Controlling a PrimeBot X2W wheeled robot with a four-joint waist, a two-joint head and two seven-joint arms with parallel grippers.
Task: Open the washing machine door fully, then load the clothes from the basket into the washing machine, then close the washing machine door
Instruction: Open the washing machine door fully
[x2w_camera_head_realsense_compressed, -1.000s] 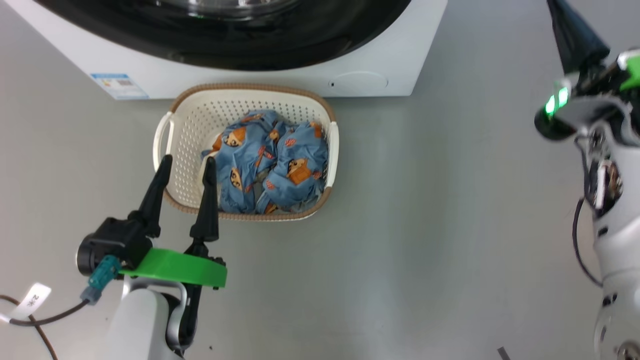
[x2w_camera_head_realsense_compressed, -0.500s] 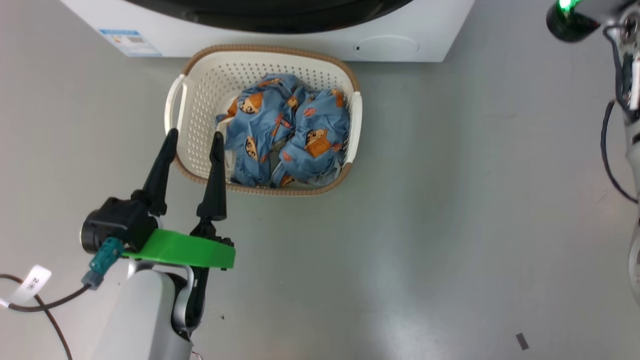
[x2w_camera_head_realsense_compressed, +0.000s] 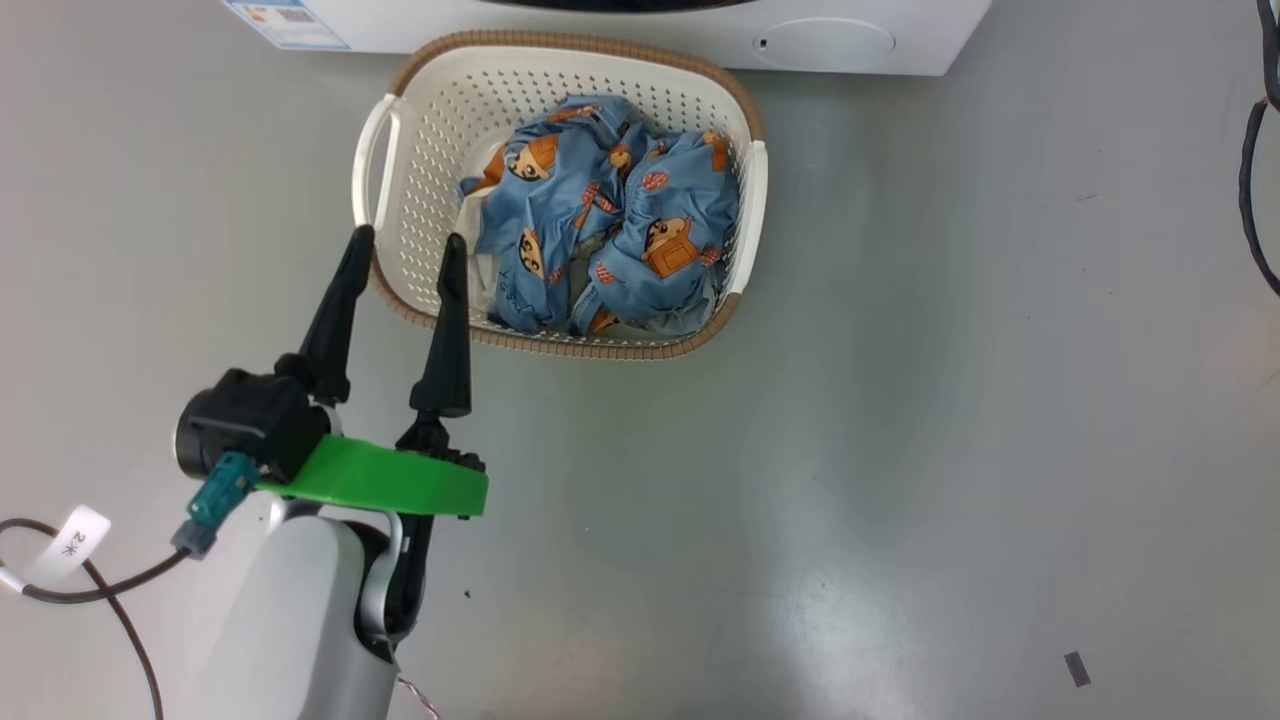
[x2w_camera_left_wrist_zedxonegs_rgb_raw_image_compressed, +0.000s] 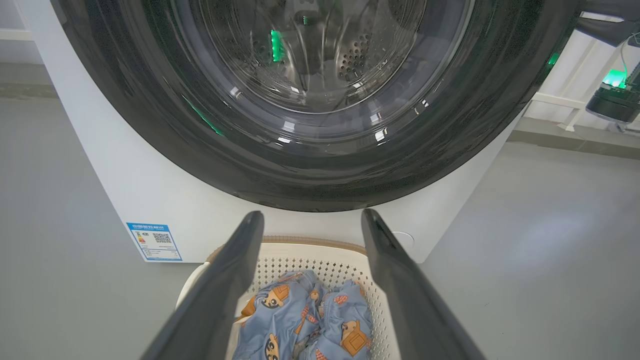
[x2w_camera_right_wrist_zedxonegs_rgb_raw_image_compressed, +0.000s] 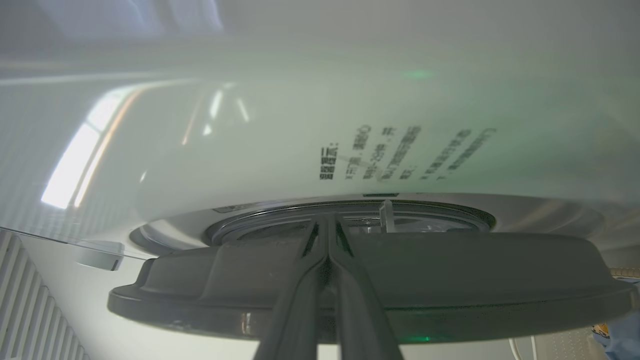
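The cream basket with a brown rim stands on the floor against the white washing machine. Light blue printed clothes fill its right half. My left gripper hangs open over the basket's near-left rim, holding nothing. In the left wrist view its open fingers point at the glossy black washing machine door, with the basket and clothes below. My right gripper is shut, its tips at the rim of the door, seen edge-on before the machine's white front.
Bare grey floor spreads right of and in front of the basket. A small dark scrap lies at the lower right. A tagged cable trails from my left arm. My right arm's green light shows beside the machine.
The head camera has tilted down: machine, basket and right arm slid up the picture, and the right arm left it. The left gripper stays open at the basket's rim.
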